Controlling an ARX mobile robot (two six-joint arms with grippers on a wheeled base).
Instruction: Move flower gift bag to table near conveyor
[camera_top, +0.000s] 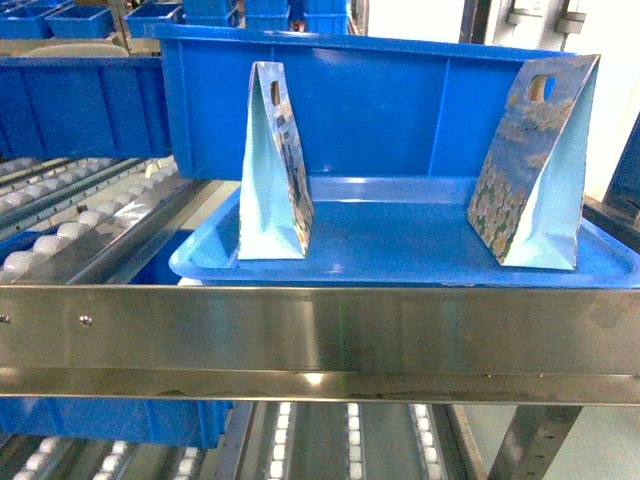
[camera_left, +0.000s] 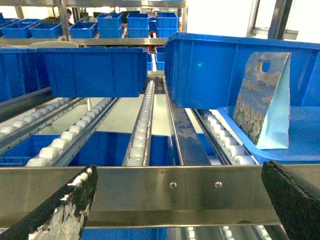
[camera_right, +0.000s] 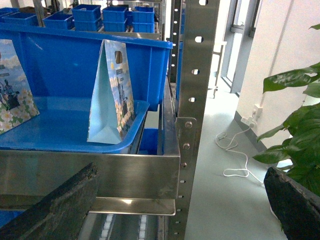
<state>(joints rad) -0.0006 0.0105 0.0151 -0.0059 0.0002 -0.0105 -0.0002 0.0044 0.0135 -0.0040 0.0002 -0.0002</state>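
Clearly, the coming move turns on height and depth. Two flower gift bags stand upright on one blue tray (camera_top: 400, 268), which rests on the conveyor (camera_top: 320, 330) behind its steel front rail. Both grippers sit lower than the bags and on the near side of that rail. The left gift bag (camera_top: 272, 165) stands near the left end of the tray, and the right gift bag (camera_top: 535, 165) stands near the right end, well apart from it.

Each bag has its long axis vertical, with the narrow handle edge on top and the broad base on the tray floor.

The left gripper (camera_left: 178, 170) has its two fingers spread wide and holds nothing. In its own view a bag lies ahead, higher and to the right. The right gripper (camera_right: 181, 170) is spread wide too and is also empty. In its view a bag lies ahead, higher and to the left, at the tray corner.

I judge that each arm has one bag in front of it, and I cannot tell which arm is nearer. A large blue bin (camera_top: 350, 100) stands just behind the tray, so I think a reach has to go over the rail. The table is not seen in any view.
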